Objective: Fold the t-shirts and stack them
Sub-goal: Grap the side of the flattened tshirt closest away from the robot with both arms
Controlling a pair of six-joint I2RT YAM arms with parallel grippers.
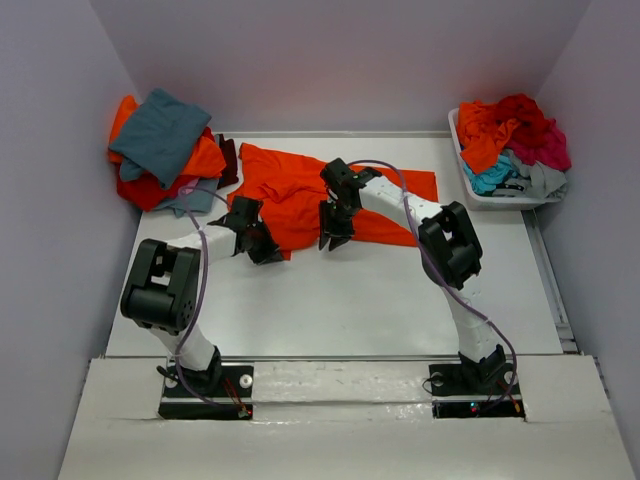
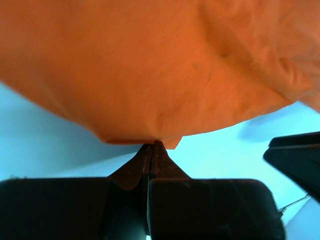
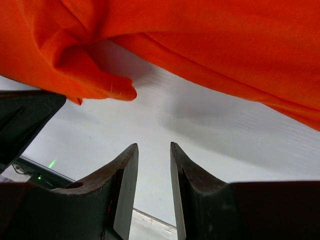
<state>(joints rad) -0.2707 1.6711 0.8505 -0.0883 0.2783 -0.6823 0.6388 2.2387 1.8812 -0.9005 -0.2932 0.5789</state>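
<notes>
The orange t-shirt [image 1: 290, 185] lies spread across the far part of the surface [image 1: 350, 300], with open room on its near side. The left hand [image 2: 152, 146], pressed together, pinches its near hem; the right hand [image 3: 153, 152] stands spread, empty, beside that hem. Right of the shirt, a white bin [image 1: 500, 201] holds crumpled t-shirts [image 1: 515, 135].

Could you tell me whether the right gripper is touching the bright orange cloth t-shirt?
Apart: the right wrist view shows bare table between the open right gripper and the bright orange cloth t-shirt.
</notes>
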